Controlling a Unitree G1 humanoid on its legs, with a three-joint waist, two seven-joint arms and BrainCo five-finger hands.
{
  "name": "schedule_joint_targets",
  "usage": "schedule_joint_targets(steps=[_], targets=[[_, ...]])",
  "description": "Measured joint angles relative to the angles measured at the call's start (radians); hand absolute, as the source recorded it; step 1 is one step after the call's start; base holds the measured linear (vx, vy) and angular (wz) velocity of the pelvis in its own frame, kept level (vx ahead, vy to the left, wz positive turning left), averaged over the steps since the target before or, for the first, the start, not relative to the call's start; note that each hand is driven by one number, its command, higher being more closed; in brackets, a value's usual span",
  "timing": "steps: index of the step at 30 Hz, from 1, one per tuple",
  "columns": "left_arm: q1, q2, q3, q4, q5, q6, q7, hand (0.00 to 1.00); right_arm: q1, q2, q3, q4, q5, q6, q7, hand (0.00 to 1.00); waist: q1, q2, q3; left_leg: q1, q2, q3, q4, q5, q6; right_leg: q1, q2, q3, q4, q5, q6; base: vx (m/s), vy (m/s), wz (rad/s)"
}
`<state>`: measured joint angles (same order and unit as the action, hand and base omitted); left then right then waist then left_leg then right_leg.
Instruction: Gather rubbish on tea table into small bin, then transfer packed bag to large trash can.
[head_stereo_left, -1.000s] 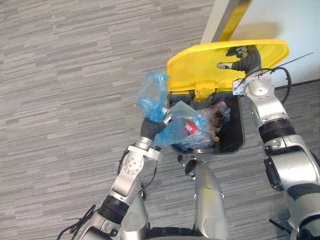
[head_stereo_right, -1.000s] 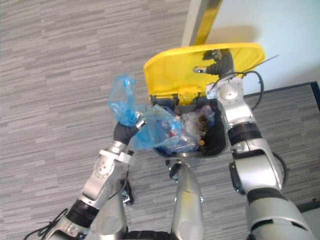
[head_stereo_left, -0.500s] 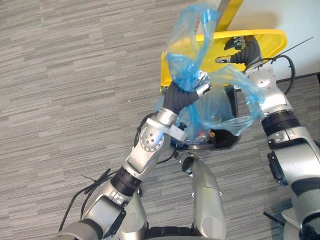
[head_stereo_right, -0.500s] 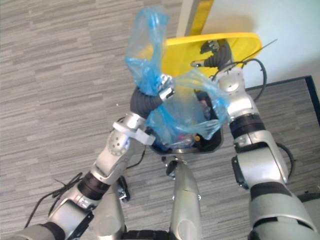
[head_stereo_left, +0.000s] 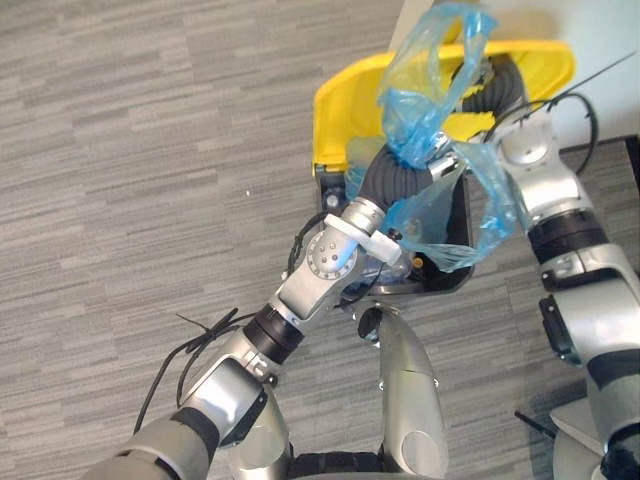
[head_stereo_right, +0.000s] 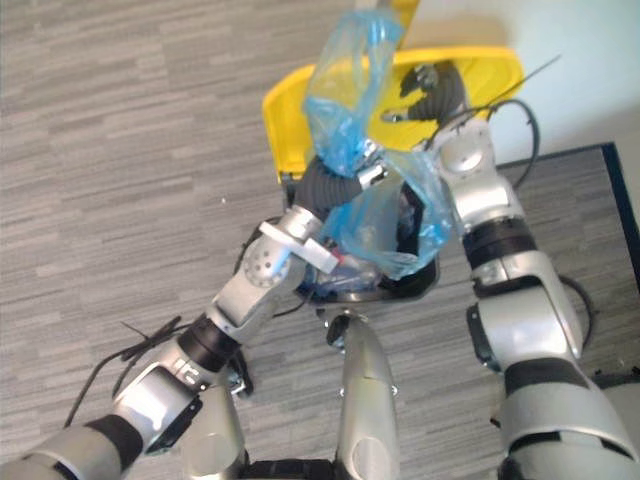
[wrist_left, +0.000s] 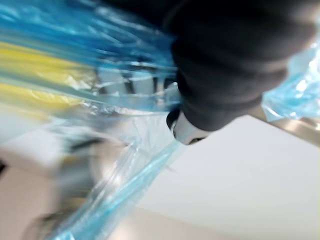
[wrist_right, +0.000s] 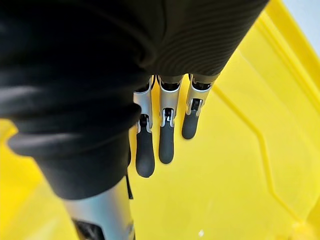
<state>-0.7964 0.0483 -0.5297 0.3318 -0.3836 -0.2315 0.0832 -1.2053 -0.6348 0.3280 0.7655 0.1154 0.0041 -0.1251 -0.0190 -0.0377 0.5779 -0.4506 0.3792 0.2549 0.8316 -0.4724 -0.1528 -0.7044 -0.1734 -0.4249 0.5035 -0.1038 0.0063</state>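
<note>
Clerk: Left eye view, first entry?
Checker: Left hand, fingers closed round the gathered neck of the blue bag. The loose mouth flares above the fist. The sack part hangs below it, over the open trash can.
Clerk: Second entry?
Checker: Yellow lid, tipped up at the far side of the can. Right hand against the lid's right part, partly behind the bag film. Grey carpet to the left and near side.
Clerk: Right eye view?
Checker: Same stock. Bag held high in front of the lid, just left of the right arm. The right hand's fingers are straight, just right of the lid's middle.
Clerk: Left wrist view?
Checker: Dark ribbed cover, with blue film streaming past it. Fingers under the film, so the grip cannot be told here.
Clerk: Right wrist view?
Checker: Fingers straight, side by side and close together over the lid's yellow face, holding nothing
</note>
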Motion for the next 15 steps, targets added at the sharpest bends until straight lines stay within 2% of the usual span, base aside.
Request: schedule_joint_targets(steps=[4,9,10,14,15], targets=[[-0.045,0.000,0.001,0.168,0.096,0.043,0.000,1.00,-0.012,-0.001,0.001,-0.006,0.000,0.000,-0.001,0.00,-0.014,-0.002,0.001,-0.021,0.016,0.008,0.023,-0.005,-0.010,-0.023,0.000,-0.002,0.018,0.005,-0.008,-0.01,-0.020,-0.03],[-0.090,-0.001,0.012,0.268,0.208,0.055,0.001,1.00,-0.012,0.022,0.000,-0.059,0.001,-0.001,-0.008,0.00,-0.027,-0.012,0.000,-0.049,0.036,0.014,0.051,-0.017,-0.019,-0.048,0.001,-0.003,0.033,0.005,-0.009,-0.02,-0.016,-0.02],[-0.095,-0.003,0.024,0.300,0.239,0.069,0.002,0.00,-0.012,0.036,0.000,-0.084,0.001,0.000,-0.012,0.00,-0.032,-0.013,0.000,-0.055,0.042,0.019,0.053,-0.017,-0.019,-0.054,0.002,-0.003,0.033,0.005,-0.009,0.00,0.000,0.00],[-0.096,-0.002,0.068,0.374,0.375,0.103,0.012,0.00,-0.012,0.085,0.000,-0.144,0.001,-0.006,-0.024,0.00,-0.041,-0.026,0.000,-0.071,0.061,0.045,0.056,-0.016,-0.019,-0.080,0.007,0.000,0.034,0.005,-0.009,-0.02,-0.056,-0.07],[-0.096,-0.003,0.082,0.392,0.447,0.122,0.028,0.00,-0.012,0.107,0.000,-0.168,0.001,-0.012,-0.028,0.00,-0.042,-0.033,-0.001,-0.075,0.072,0.061,0.058,-0.016,-0.020,-0.094,0.009,0.002,0.036,0.005,-0.009,-0.01,-0.064,-0.06]])
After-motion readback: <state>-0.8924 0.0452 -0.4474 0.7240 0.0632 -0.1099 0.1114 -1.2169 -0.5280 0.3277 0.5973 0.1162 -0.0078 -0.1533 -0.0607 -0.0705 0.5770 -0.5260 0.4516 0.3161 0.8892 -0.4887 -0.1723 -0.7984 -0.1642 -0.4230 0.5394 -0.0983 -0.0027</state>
